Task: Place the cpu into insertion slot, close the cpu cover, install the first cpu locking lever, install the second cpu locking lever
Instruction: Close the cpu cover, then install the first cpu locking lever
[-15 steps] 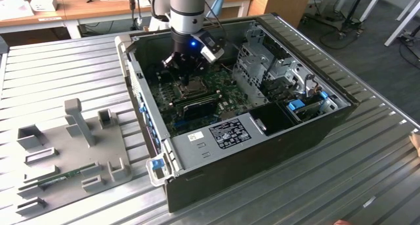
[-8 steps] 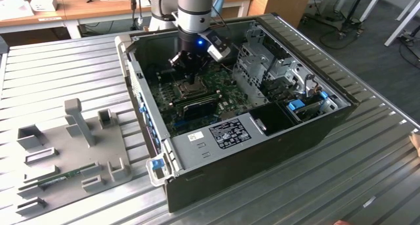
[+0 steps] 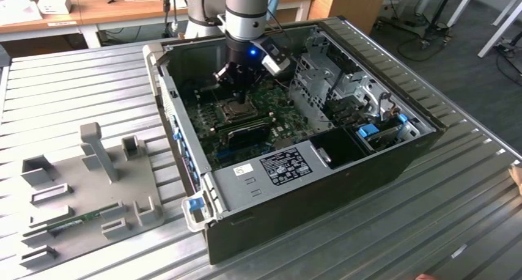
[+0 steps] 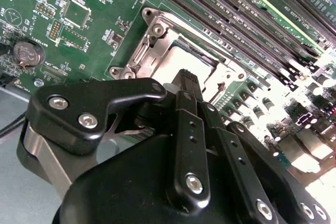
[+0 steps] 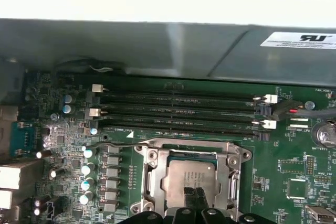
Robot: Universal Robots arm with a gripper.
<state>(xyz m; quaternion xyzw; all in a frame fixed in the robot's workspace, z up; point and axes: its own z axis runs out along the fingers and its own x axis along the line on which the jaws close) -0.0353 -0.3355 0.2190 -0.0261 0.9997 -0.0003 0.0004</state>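
The cpu (image 5: 191, 174), a pale square chip, lies flat in the insertion slot (image 3: 236, 110) on the green board inside the open computer case. The cpu cover (image 5: 153, 177), a silver frame, lies down around the chip, whose top shows through the cut-out. My gripper (image 5: 195, 198) hangs just above the near edge of the chip, its two dark fingertips close together with nothing between them. In the second wrist view the gripper (image 4: 186, 77) stands over the cpu (image 4: 168, 64) and the cpu cover (image 4: 144, 51). A thin dark rod (image 5: 121, 142) runs along one side of the socket.
Long black memory slots (image 5: 178, 111) run beside the socket. The case walls (image 3: 175, 109) and a metal drive cage (image 3: 326, 78) hem the arm in. On the exterior view's left lies a grey fixture plate (image 3: 90, 188) with a green module (image 3: 77, 222).
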